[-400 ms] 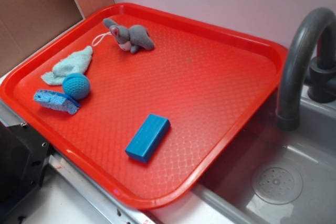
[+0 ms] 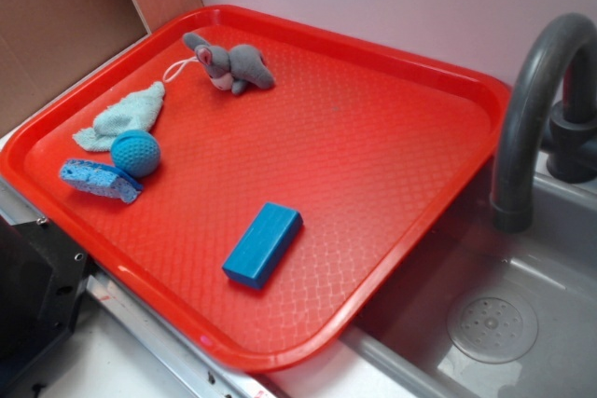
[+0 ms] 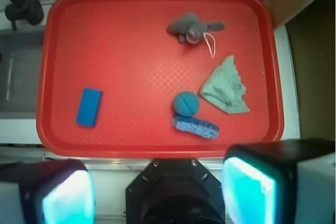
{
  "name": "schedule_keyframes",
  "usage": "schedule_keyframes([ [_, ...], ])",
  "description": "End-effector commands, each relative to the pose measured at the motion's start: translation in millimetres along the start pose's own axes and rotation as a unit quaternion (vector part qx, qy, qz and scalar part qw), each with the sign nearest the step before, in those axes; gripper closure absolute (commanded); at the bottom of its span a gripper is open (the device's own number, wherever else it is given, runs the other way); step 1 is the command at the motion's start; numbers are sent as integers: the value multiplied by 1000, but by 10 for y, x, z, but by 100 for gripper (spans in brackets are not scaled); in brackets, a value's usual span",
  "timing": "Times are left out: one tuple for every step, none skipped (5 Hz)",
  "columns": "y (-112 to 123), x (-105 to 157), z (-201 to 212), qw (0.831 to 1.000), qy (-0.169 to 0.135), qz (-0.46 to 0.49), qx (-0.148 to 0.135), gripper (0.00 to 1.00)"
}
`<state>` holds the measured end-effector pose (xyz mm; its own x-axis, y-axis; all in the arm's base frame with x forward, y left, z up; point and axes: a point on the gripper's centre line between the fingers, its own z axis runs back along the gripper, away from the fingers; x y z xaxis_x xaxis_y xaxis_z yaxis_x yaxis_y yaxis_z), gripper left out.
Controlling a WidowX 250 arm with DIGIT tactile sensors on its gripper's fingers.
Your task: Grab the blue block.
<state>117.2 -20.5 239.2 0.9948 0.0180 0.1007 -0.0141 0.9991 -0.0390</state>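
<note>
We see the blue block (image 2: 263, 244) lying flat on the red tray (image 2: 392, 137), alone in the lower middle of the exterior frame, well apart from everything else. In the wrist view the same block (image 3: 89, 107) sits at the left middle of the frame, its long axis running nearly top to bottom with a slight lean to the right.

Our pincer (image 3: 157, 195) shows only in the wrist view, at the bottom edge: the two fingers stand wide apart with nothing between them, high above and short of the tray's near rim. So the block lies up and to the left of the pincer in that frame, and we judge the coming move must carry us that way before descending.

Because the block's long axis runs roughly up the frame and the fingers sit left and right, we judge they already straddle its narrow width, so little turning seems needed.

The blue knitted ball (image 3: 186, 103) and the blue sponge (image 3: 195, 127) lie close together right of centre, far from our target.
</note>
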Motion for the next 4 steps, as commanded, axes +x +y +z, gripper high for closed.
schedule_keyframes([
  [-402,222,-246,997,-55,34,-44,0],
  [-621,290,-405,994,-45,76,-57,0],
  [-907,371,-624,994,-34,91,-39,0],
  [-1086,428,-912,995,-5,88,-39,0],
])
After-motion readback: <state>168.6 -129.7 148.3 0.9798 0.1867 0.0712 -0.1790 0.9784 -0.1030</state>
